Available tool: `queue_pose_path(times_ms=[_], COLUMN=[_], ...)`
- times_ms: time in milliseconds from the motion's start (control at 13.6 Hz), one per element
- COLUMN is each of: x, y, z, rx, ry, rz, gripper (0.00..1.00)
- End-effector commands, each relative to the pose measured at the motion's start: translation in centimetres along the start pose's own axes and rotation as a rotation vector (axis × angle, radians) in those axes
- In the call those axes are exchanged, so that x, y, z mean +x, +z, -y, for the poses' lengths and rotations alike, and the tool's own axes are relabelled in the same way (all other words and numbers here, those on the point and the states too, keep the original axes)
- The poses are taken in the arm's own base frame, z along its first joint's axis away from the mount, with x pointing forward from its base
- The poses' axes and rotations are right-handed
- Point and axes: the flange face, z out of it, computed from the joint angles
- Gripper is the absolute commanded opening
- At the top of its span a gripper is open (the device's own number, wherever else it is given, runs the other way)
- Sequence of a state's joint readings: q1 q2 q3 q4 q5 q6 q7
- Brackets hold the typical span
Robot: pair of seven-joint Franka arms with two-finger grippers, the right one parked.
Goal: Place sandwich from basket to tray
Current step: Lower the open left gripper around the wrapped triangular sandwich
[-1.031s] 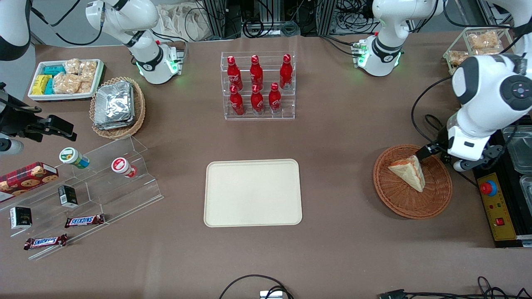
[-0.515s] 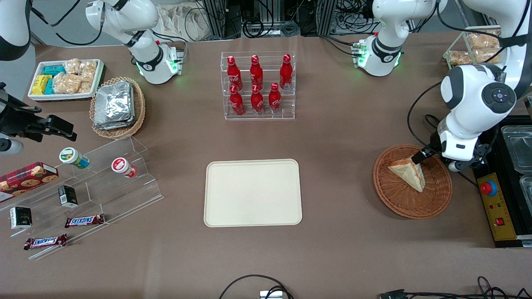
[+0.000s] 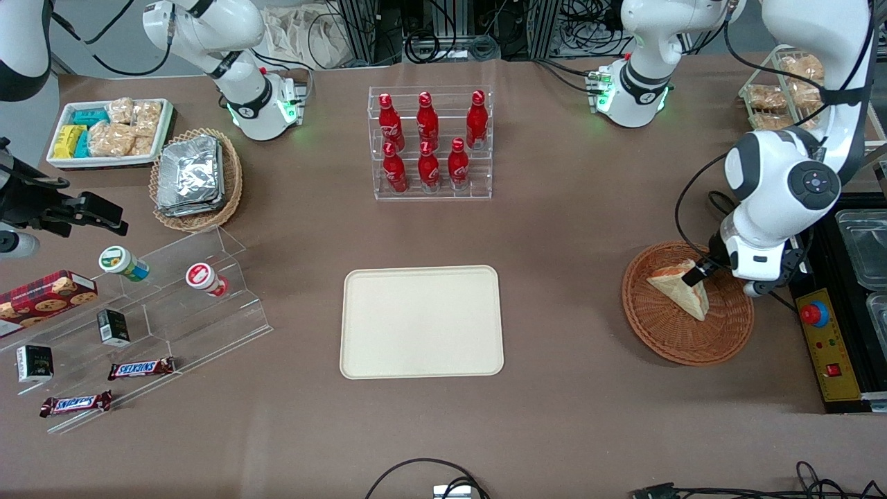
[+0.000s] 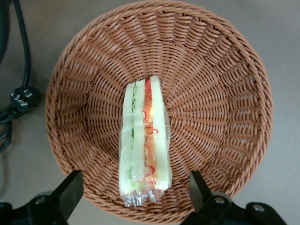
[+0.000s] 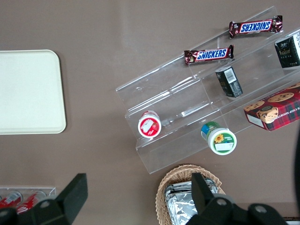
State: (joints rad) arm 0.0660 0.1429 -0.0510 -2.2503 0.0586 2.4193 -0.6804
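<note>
Brown paper covers your bench, with the cream tray lying flat near its middle, nothing on it. Toward the working arm's end sits the round reddish-brown basket, and the sandwich rests inside it. From the wrist camera you see the sandwich standing on edge in clear wrap, its bread layers and the red and green filling facing up, lying a little off the middle of the basket.

Your gripper hangs off to one side of the sandwich, well above the basket. Its two fingers are spread wide, and both stand clear of the wedge; nothing is held.

A clear rack of red bottles stands farther from the front camera than the tray. Toward the parked arm's end you have a clear stepped shelf carrying small cups and chocolate bars.
</note>
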Motion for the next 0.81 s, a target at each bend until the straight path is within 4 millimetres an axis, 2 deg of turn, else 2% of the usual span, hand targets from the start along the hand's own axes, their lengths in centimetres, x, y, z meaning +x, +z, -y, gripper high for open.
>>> queue_pose_path(times_ms=[0,368,736], x=[-0.6,-1.4,-1.3], y=[1.5,4.6,6.3], z=[0.1,0.4,0.4], rx=[-0.013,-0.031,-0.037], ry=[-0.051,-0.094,-0.099], rz=[-0.028,-0.035,-0.034], gripper=[1.00,1.00,0.98])
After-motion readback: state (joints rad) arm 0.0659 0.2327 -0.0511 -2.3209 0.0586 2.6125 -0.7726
